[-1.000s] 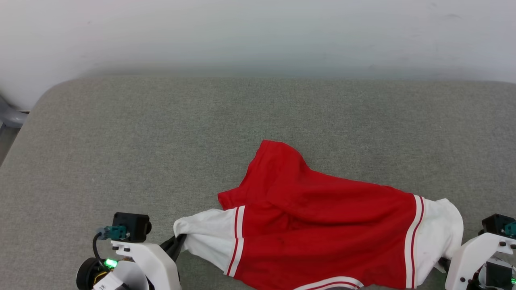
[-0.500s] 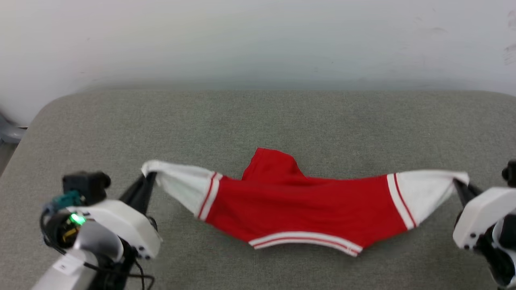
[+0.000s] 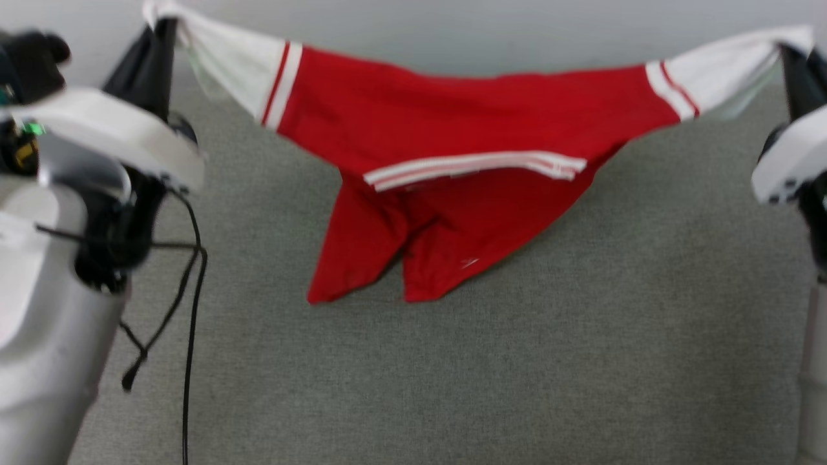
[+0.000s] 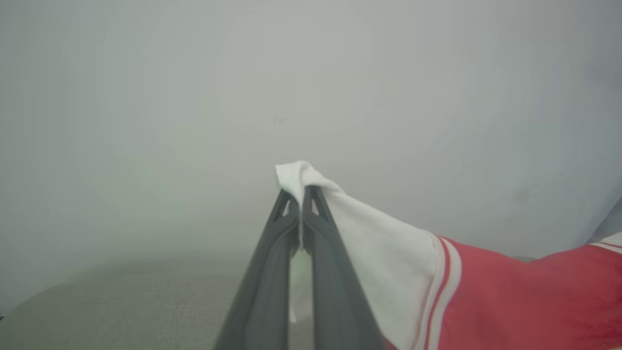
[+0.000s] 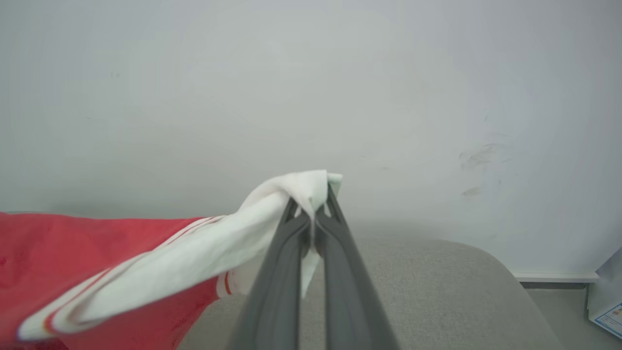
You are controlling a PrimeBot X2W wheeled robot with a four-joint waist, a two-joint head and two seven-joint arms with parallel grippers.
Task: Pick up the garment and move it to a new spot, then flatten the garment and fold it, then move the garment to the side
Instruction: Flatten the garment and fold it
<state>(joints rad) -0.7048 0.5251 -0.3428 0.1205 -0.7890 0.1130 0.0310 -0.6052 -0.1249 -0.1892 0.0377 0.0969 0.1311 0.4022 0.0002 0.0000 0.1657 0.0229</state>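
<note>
Left gripper (image 4: 301, 194) is closed on one white sleeve (image 4: 379, 243), right gripper (image 5: 313, 206) on the other; the garment (image 3: 452, 116) hangs stretched between them over the grey cushion (image 3: 517, 361)

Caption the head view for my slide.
Left tool and right tool hold the red jersey stretched by its white sleeves.

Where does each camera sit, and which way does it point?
Head view: on the head, facing forward and down at the garment over the grey cushion; left gripper and right gripper show.
Left wrist view: on the left wrist, looking along its shut fingers at a white sleeve and the wall.
Right wrist view: right wrist, same way, the other sleeve.
Shared: the garment.
</note>
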